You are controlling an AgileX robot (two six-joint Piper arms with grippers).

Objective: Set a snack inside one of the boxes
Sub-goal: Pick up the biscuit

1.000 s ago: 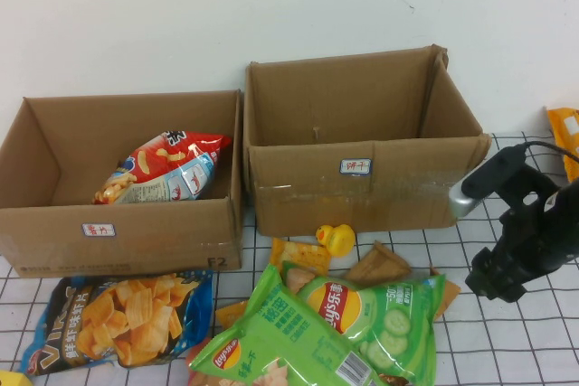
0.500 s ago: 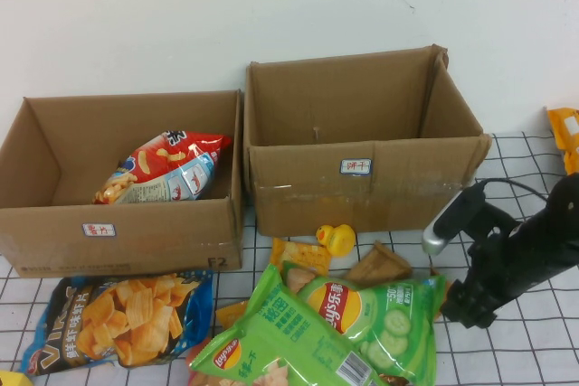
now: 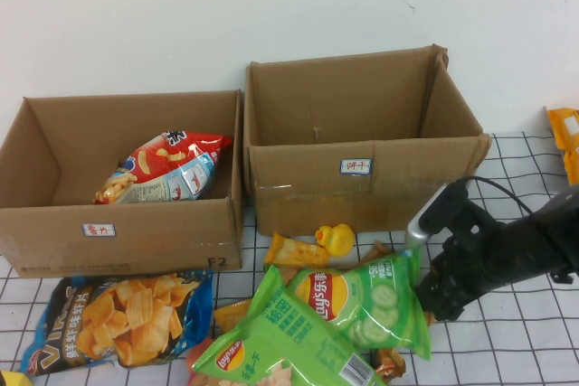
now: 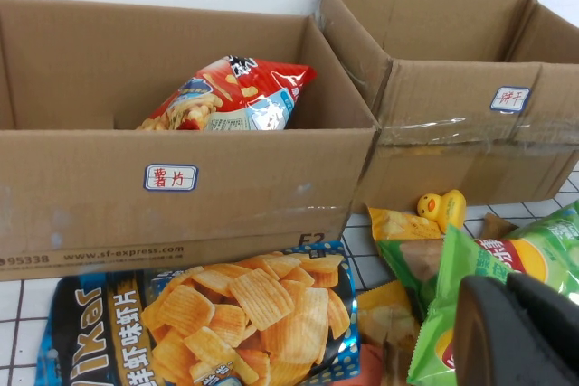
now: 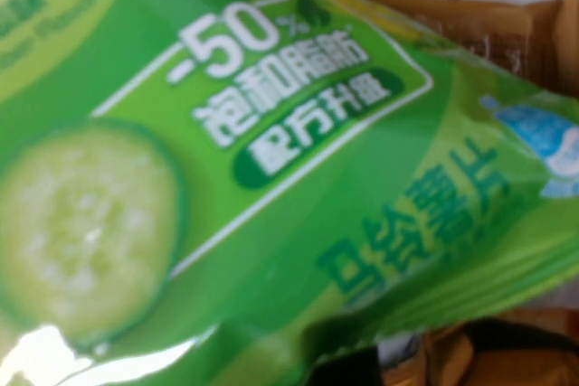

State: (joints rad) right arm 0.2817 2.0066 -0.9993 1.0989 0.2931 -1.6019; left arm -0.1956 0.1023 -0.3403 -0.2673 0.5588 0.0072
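Left gripper (image 4: 520, 332): showing only as a dark mass at the near edge of the left wrist view, held high above the table; its fingers are closed.
Right gripper (image 3: 432, 300): reaching in from the right in the high view and pressing against the right edge of the cucumber chip bag (image 3: 357, 300); its fingertips are hidden behind the arm, so their state cannot be told.
Cucumber chip bag: lying on the checkered table (image 3: 507, 341) partly under a second green bag (image 3: 280, 341), and filling the right wrist view (image 5: 226, 178).
Change: the right gripper is sitting lower and further left than half a second ago, and the cucumber bag is now shifted left and tilted up at its right edge.
Orange chip bag (image 3: 122, 318): lying to the right of the right box, cut off at the frame edge.
Rubber duck (image 3: 339, 239): standing just before the right box (image 3: 362, 146).
Left box (image 3: 118, 183): holding a red snack bag (image 3: 163, 166).
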